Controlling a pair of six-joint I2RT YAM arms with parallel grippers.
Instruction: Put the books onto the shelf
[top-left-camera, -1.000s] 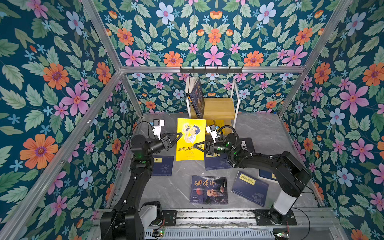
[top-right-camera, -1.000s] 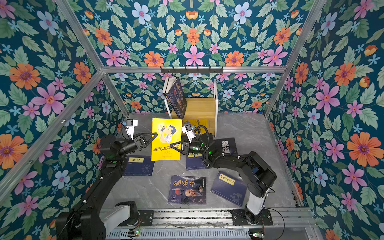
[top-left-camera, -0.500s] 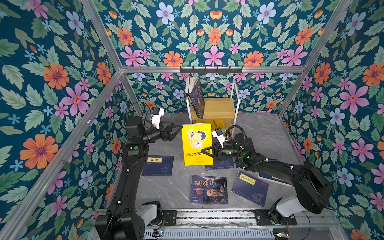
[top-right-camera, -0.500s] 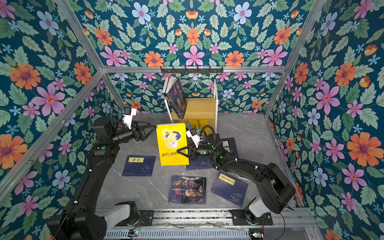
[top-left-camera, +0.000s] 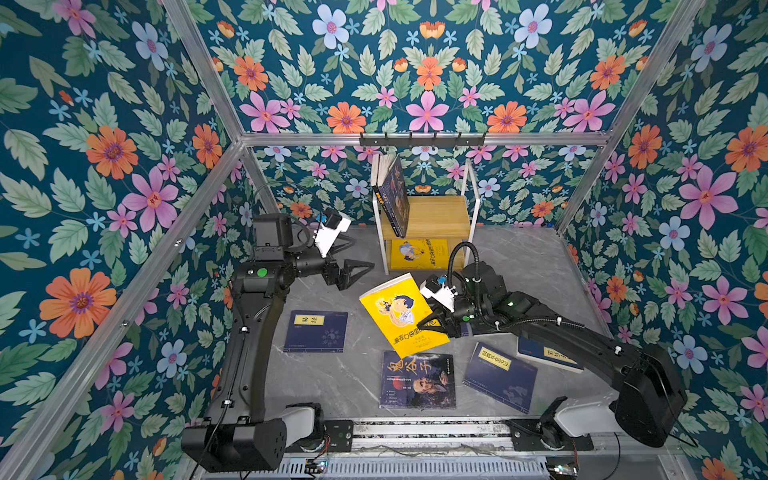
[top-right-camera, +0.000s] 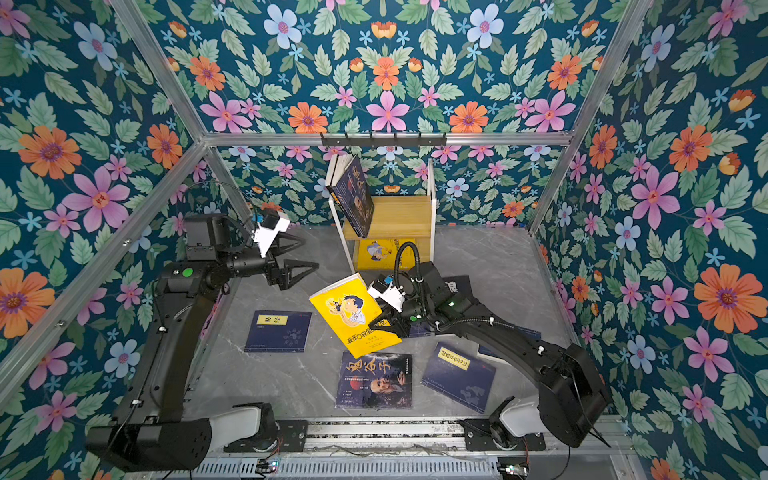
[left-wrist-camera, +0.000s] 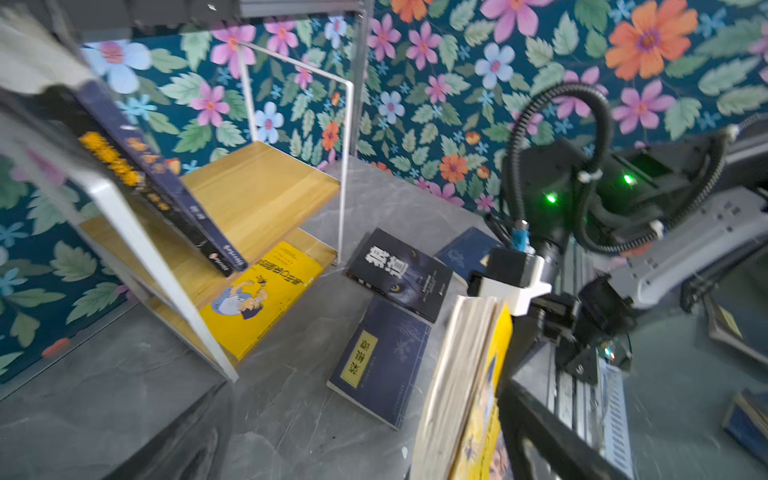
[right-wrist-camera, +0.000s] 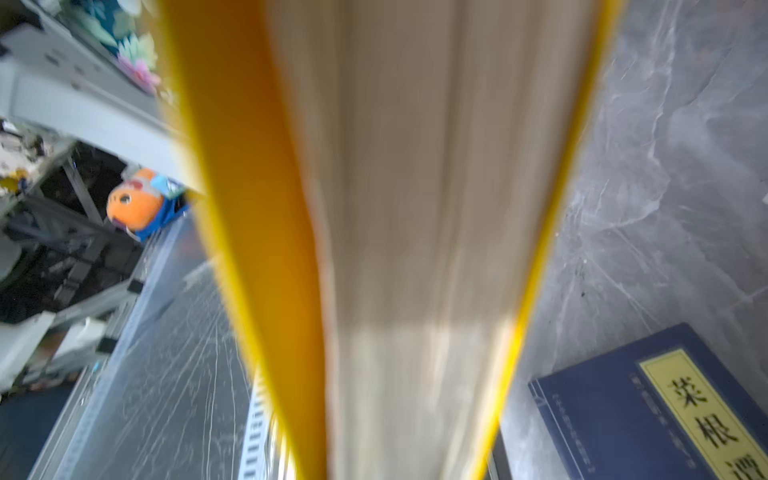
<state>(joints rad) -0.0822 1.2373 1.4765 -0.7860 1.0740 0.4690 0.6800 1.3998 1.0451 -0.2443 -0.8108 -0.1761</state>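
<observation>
The right gripper (top-left-camera: 432, 326) pinches the yellow book (top-left-camera: 397, 313) by one edge. I think it should stand it upright before reaching the shelf (top-left-camera: 436, 212). The left gripper (top-left-camera: 359, 259) is spread, empty.

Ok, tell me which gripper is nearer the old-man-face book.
Right. The right gripper, shut on the yellow book, hangs just beyond the old-man-face book, toward the shelf; the left gripper, open, is farther back, beside the shelf.

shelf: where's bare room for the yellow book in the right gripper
The shelf: upper board bare from the leaning dark books to its right side, likely room for the held yellow book. Lower tier mostly filled by a flat yellow book. Crowded: table by the shelf's right leg, black wolf book and navy book.
</observation>
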